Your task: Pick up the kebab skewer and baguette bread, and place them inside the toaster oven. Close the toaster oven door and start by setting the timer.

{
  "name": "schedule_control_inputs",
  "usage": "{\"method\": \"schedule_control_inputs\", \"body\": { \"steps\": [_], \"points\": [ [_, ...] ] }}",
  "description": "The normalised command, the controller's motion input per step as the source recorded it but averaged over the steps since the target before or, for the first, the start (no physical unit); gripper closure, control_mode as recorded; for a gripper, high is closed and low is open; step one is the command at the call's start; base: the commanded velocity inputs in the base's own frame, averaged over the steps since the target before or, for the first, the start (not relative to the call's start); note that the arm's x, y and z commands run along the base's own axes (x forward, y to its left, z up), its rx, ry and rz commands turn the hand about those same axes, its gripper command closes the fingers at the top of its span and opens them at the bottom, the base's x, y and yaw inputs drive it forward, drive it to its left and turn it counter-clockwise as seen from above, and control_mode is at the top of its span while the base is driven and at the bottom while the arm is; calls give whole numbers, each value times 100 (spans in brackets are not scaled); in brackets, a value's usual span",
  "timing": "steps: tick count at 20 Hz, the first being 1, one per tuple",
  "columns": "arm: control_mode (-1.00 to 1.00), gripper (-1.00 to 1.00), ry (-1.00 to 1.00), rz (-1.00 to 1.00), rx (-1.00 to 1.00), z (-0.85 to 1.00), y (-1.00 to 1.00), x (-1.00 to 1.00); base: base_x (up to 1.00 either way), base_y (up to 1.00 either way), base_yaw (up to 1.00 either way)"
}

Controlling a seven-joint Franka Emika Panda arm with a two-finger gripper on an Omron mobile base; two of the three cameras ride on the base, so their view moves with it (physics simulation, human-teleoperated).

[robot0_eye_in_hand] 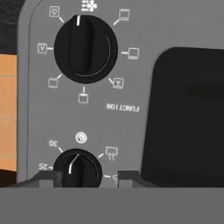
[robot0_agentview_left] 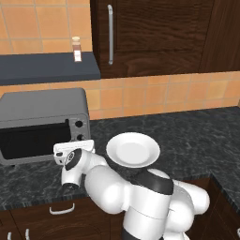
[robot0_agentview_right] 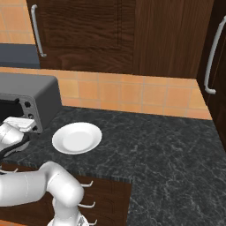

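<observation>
The grey toaster oven stands on the counter at the left, and the toaster oven door is up against its front, its glass dark. My gripper is at the oven's knob column. In the hand view, which is rolled upside down, my gripper is open, one fingertip on each side of a small black dial marked 25 and 30. The larger function knob is beyond it, with the door's glass beside it. The kebab skewer and baguette bread are out of sight. The white plate is bare.
A small spice bottle stands on a dark shelf above the oven. Dark wood cabinets with a metal handle hang behind. The black stone counter runs to the right, with drawers below its front edge.
</observation>
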Motion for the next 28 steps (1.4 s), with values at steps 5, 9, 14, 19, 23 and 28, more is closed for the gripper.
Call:
{"method": "schedule_control_inputs", "body": {
  "steps": [5,9,14,19,23,28],
  "points": [
    [-100,100,-2,0,2,0,-4,9,0,0,0],
    [-100,100,0,0,5,0,-19,7,0,0,0],
    [-100,100,0,0,5,0,-28,8,0,0,0],
    [-100,100,0,1,6,0,-26,13,0,0,0],
    [-100,100,0,1,5,0,-29,7,0,0,0],
    [-100,100,0,4,4,-2,-29,16,0,0,0]
  ]
}}
